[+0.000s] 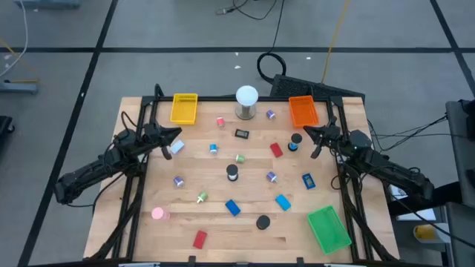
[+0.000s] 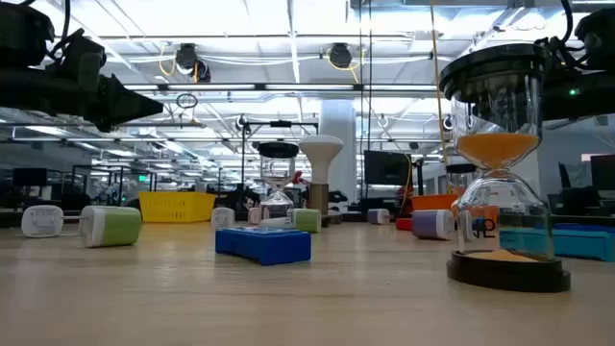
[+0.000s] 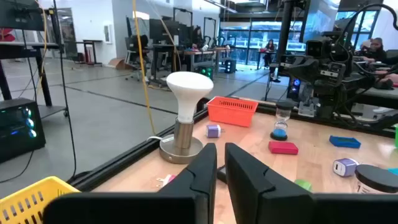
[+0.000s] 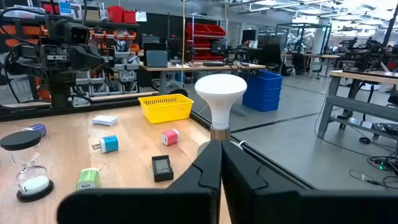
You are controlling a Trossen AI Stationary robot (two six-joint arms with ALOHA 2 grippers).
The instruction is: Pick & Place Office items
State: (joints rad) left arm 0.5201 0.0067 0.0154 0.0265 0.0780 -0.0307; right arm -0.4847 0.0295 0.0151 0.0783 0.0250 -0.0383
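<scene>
- Hovering above the left side of the wooden desk [image 1: 245,230], the left gripper [image 1: 176,141] has its fingers almost together with only a thin slit between them, and nothing is held in it.
- Near the right edge of the desk, the right gripper [image 1: 309,135] hangs in the air with its fingers fully closed and nothing between them, close to the orange tray [image 1: 302,110].
- Office items lie scattered over the desk between the two arms, none of them touching a gripper.
- A white block [image 1: 177,147] lies just beside the left gripper's tip.
- A small hourglass with a black cap [image 1: 295,141] stands just beside the right gripper, with a red flat block [image 1: 276,150] near it.
- A second black-capped hourglass [image 1: 232,172] stands near the middle of the desk.
- Two blue flat blocks [image 1: 232,208] [image 1: 283,202] lie toward the front, with a black round piece [image 1: 262,221] between them and the front edge.
- A pink round piece [image 1: 158,213] and another red block [image 1: 200,239] lie at the front left.
- A small black device [image 1: 242,133] lies in front of the white bulb on a metal base [image 1: 246,101] at the back.
- The yellow tray [image 1: 184,108] sits at the back left and the green tray [image 1: 328,228] at the front right.
</scene>
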